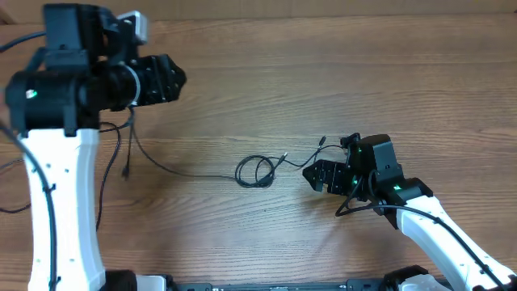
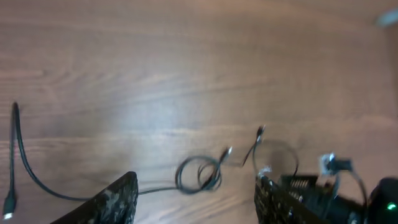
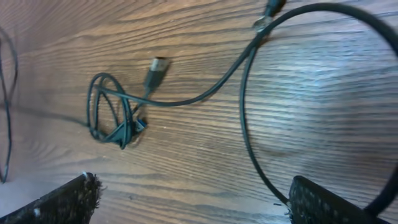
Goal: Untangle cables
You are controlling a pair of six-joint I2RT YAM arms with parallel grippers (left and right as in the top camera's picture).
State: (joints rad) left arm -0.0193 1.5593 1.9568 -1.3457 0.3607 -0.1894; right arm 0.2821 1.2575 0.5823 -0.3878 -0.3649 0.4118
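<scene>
With the cables (image 1: pixel 255 170) knotted at the middle of the table (image 1: pixel 339 65), the right claw (image 1: pixel 317 176) released at their three o'clock and the left claw (image 1: pixel 173 79) spread empty at ten o'clock, the approach seems in hand; next, pinch a strand beside the knot.

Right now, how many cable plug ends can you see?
3: the left plug, the middle plug beside the coil, the right plug near the right gripper. Others may be hidden.

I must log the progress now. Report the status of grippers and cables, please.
Left gripper open, raised, empty. Right gripper open, low, beside the cables. One small knot not yet undone. No obstacle seen.
</scene>
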